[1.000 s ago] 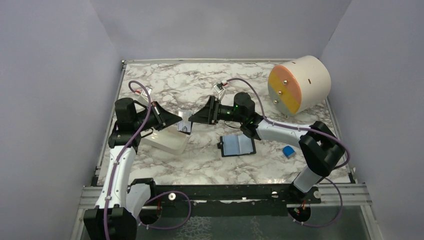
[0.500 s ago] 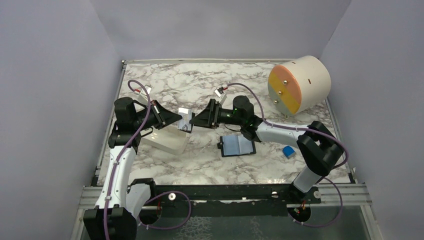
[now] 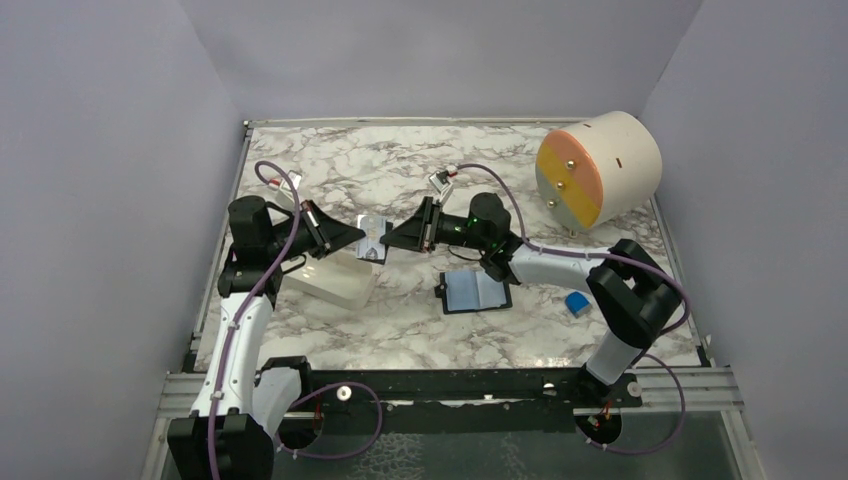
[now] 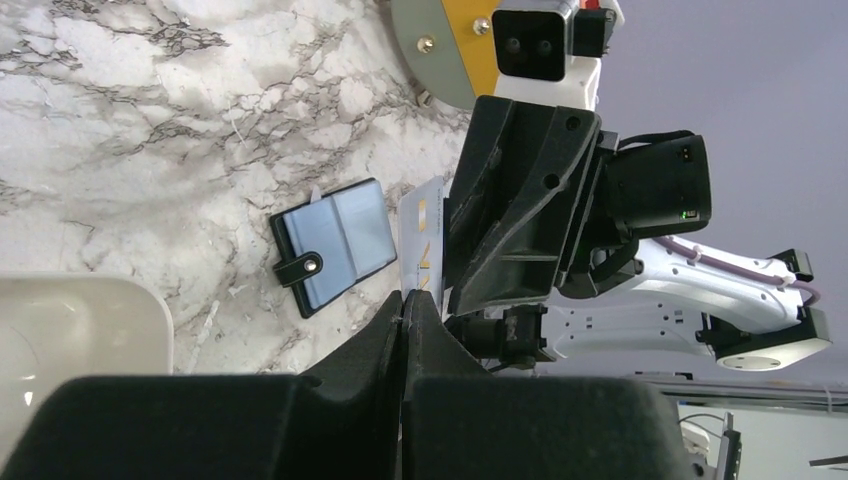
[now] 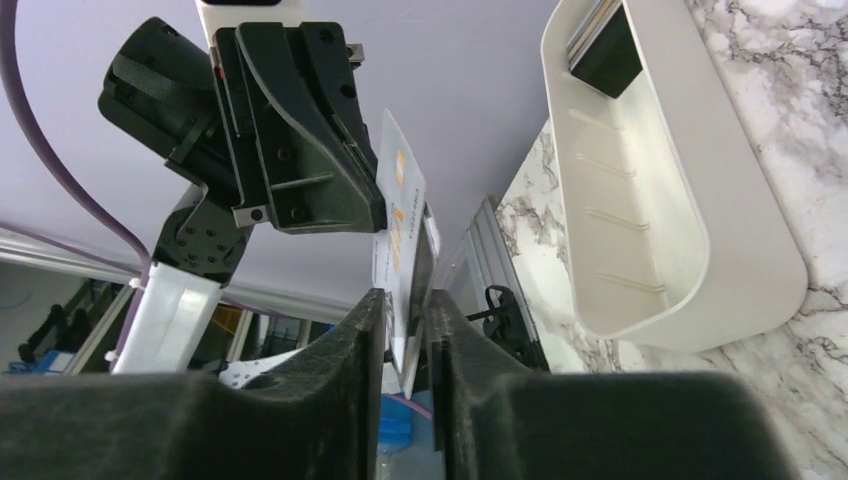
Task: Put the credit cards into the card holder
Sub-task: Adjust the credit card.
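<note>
We judge this to be a mid-air hand-over, and the care lies in who grips when. The left gripper (image 4: 405, 300) is pinched together on one end of a pale credit card (image 4: 425, 235) with orange marks. It holds the card roughly flat above the marble table (image 3: 400, 170), at about ten o'clock from the card holder (image 3: 476, 291), which lies open with its light blue inside up. The right gripper (image 3: 388, 243) meets the card from three o'clock, and its fingers (image 5: 360, 360) flank the free end with only a narrow slot between them. We cannot tell whether the pads already press on the card. We should let the right jaws seat flat on both faces, clear of the left fingertips, before the left lets go. A thin, slick card held at one corner would likely pivot or drop. We should also keep one edge of the card free of the fingers so it can later slide into a pocket. Then the left should part and back straight off toward nine o'clock without dragging the card. Another dark card (image 5: 605, 50) waits at the far end of the white tray (image 5: 680, 250), at about seven o'clock from the hand-over.
</note>
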{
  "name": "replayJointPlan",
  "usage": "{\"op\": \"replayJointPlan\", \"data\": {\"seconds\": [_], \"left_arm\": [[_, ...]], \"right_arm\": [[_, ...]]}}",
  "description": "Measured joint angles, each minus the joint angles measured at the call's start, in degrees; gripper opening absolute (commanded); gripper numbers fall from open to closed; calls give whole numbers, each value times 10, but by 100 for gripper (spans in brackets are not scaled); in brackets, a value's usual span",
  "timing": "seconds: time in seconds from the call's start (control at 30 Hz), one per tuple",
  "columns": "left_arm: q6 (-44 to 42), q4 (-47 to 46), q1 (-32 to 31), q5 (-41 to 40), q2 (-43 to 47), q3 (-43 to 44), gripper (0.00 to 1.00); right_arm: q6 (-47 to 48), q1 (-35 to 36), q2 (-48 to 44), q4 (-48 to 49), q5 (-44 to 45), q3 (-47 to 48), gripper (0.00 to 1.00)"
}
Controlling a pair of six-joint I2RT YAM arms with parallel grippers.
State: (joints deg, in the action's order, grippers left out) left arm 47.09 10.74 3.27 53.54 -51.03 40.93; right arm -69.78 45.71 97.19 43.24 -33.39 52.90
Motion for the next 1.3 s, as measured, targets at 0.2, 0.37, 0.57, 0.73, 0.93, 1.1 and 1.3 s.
{"op": "replayJointPlan", "data": {"seconds": [0.2, 0.37, 0.57, 0.73, 0.93, 1.1, 1.3], "left_arm": [[5, -11, 0, 5, 1, -20, 0], [-3, -10, -2, 11, -2, -24, 0], [-10, -9, -6, 26, -3, -24, 0], [-12, -9, -7, 41, -4, -24, 0], [4, -26, -7, 52, -5, -24, 15], [25, -49, -7, 55, -5, -33, 0], [31, -74, -7, 70, -5, -37, 0]], "right_arm": [[-7, 0, 0, 28, 1, -26, 1], [-6, 0, -4, 38, 2, -42, 1], [5, 1, -25, 37, 1, -58, 1], [12, 1, -33, 38, 1, -67, 1], [14, 1, -38, 45, -5, -68, 1], [13, 1, -38, 57, -16, -68, 1], [13, -2, -40, 58, -23, -70, 5]]}}
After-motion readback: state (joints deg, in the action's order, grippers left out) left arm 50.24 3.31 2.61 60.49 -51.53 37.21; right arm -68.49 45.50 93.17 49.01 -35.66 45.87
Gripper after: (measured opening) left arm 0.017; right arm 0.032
